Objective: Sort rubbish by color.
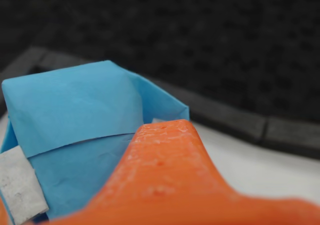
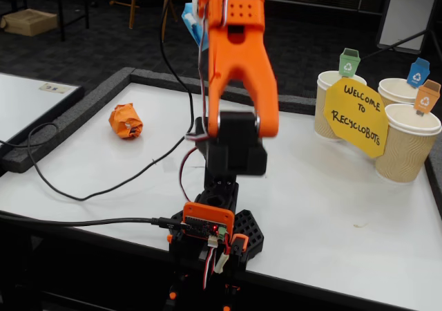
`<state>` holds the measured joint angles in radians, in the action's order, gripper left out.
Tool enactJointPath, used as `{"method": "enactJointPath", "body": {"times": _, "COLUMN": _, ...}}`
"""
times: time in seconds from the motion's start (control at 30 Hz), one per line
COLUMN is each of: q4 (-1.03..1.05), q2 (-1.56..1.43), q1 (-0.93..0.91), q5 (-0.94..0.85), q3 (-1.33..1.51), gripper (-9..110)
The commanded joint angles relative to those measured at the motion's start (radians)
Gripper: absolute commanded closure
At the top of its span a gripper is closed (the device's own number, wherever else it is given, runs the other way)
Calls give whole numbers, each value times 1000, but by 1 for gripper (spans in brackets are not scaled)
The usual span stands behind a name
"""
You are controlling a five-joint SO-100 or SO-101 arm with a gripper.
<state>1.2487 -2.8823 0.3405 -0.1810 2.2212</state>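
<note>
A light blue paper wad (image 1: 75, 115) fills the left of the wrist view, held by an orange finger (image 1: 165, 150), with a grey patch on the wad at the left edge. My gripper (image 1: 90, 160) is shut on it. In the fixed view the orange arm stands raised. Its gripper (image 2: 195, 14) holds the blue wad (image 2: 188, 17) high above the table's far side, mostly hidden behind the arm. An orange crumpled wad (image 2: 125, 120) lies on the white table (image 2: 331, 207) at the left, well away from the gripper.
Three beige ribbed cups stand at the right in the fixed view, tagged green (image 2: 335, 97), blue (image 2: 400, 90) and orange (image 2: 407, 145). A yellow welcome sign (image 2: 356, 115) leans on them. Black foam edging (image 2: 76, 110) borders the table. Cables (image 2: 83, 193) trail from the arm's base (image 2: 214, 235).
</note>
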Motion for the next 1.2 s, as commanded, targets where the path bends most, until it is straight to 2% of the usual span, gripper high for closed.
{"method": "enactJointPath", "body": {"times": 0.0, "q4": 11, "q2": -107, "q1": -28, "q5": -21, "q3": -8, "gripper": 101}}
{"method": "enactJointPath", "body": {"times": 0.67, "q4": 43, "q2": -348, "q1": -115, "q5": -21, "q3": 107, "gripper": 101}}
{"method": "enactJointPath", "body": {"times": 1.17, "q4": 8, "q2": -344, "q1": -337, "q5": -21, "q3": 163, "gripper": 101}}
